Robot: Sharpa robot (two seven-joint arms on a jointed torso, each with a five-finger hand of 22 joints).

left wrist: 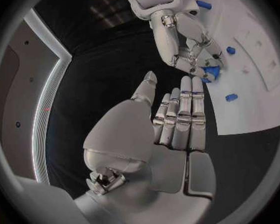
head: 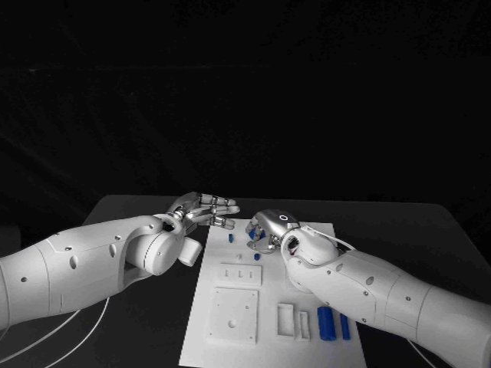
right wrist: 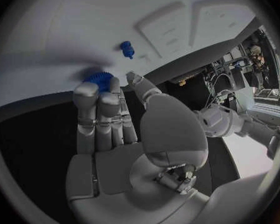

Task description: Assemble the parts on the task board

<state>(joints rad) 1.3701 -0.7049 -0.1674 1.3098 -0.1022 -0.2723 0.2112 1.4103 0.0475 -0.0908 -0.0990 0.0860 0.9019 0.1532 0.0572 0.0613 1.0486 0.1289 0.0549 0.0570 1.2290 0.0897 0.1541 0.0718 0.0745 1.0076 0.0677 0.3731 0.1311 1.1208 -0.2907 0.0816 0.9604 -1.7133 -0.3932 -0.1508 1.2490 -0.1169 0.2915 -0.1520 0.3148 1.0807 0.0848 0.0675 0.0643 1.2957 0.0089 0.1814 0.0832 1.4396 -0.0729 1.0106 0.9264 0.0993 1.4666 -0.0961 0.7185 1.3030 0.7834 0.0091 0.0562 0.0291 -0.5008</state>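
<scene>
Head view first: the task board (head: 270, 307) sits mid-table, and my right hand (head: 270, 230) is down at its far end, fingers bent over a little blue gear (head: 257, 243) that just peeks out under them. Can't say from up here whether I'm actually gripping it. My left hand (head: 205, 209) hangs just off the board's far left corner, over the black table (head: 135, 208), fingers spread, holding nothing. Nearer to me on the board there are a couple of long blue pins (head: 332, 323) on the right, still lying loose, plus a small blue peg (head: 231, 238) near the far left edge.

Left wrist view: my left hand (left wrist: 177, 119) is flat and empty, fingers straight and side by side. Past it I can see my right hand (left wrist: 199, 57) with its fingertips (left wrist: 210, 67) right on the blue gear (left wrist: 209, 73). Looks like contact, maybe a pinch, honestly can't tell.

Right wrist view: my right hand (right wrist: 105, 114) has its fingertips over the blue gear (right wrist: 98, 79), which seems to be sitting on the white board (right wrist: 65, 30). The small blue peg (right wrist: 126, 48) stands just beyond.

So my guess is I'm at the pick-up-the-gear step, early in the job. Next move needs a proper pinch on the rim and a clean lift, then lining it up over its post.
</scene>
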